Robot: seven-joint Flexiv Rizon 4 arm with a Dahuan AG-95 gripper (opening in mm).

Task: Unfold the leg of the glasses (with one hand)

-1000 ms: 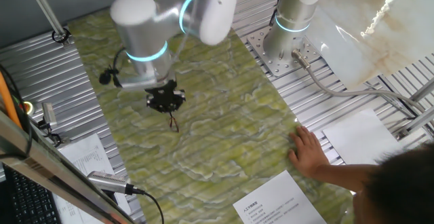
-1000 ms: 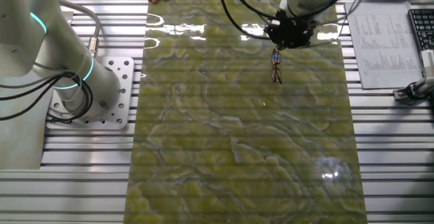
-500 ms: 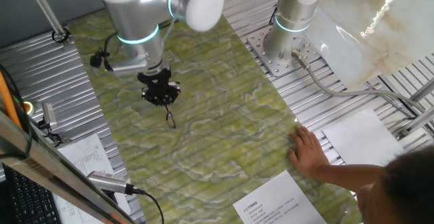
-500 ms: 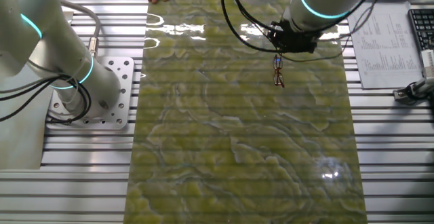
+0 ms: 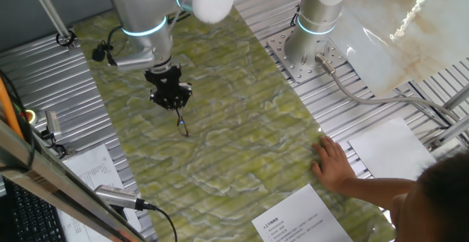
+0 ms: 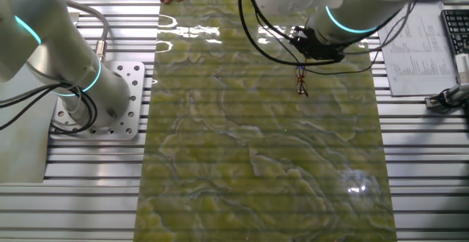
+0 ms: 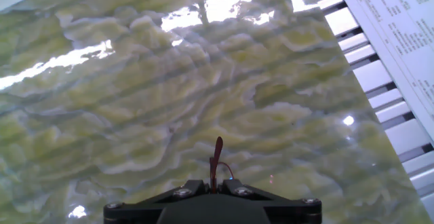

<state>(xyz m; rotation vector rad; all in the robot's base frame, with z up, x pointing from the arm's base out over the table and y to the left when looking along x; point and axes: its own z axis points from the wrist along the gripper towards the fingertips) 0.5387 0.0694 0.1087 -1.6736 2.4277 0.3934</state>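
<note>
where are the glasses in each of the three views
One fixed view: the glasses hang just below the gripper, upper left of centre.
The other fixed view: glasses upper right of centre, under the gripper.
Hand view: bottom centre, between the fingers.
Shared landmark: the green marbled mat.

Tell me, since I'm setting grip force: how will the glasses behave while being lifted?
The glasses hang from the gripper, thin wire frame with clear lenses, so probably light and easily bent. Held at one end only, they may swing or pivot at the hinge. The narrow leg could slip between the fingers.
</note>
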